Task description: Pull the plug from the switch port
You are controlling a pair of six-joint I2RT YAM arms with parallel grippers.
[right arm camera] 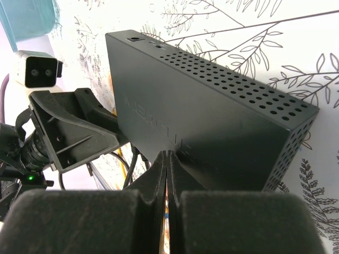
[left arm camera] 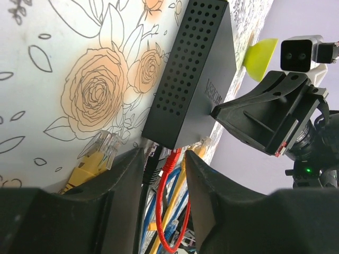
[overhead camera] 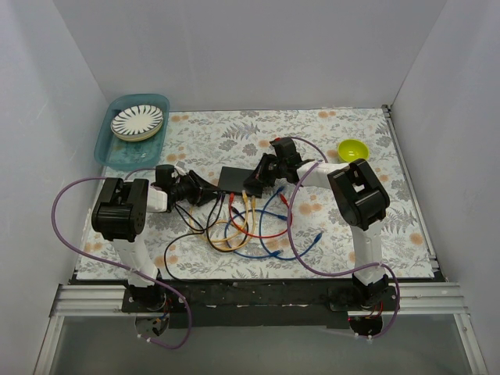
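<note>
The black switch (overhead camera: 233,179) lies flat mid-table with red, yellow and black cables running from its near edge. In the left wrist view my left gripper (left arm camera: 165,159) is open, its jaws either side of the black plug (left arm camera: 174,157) seated in the switch (left arm camera: 193,79); its cable runs by the left finger. My left gripper (overhead camera: 205,190) is just left of the switch. My right gripper (overhead camera: 254,181) is at its right end. In the right wrist view my right gripper (right arm camera: 168,154) is shut and empty, tips against the switch's top face (right arm camera: 212,121).
A loose yellow plug (left arm camera: 98,153) lies on the floral mat beside the switch. Loops of cable (overhead camera: 250,230) spread toward the near edge. A teal tray (overhead camera: 109,144) holding a striped plate (overhead camera: 137,122) sits back left. A lime bowl (overhead camera: 353,148) sits back right. White walls enclose the table.
</note>
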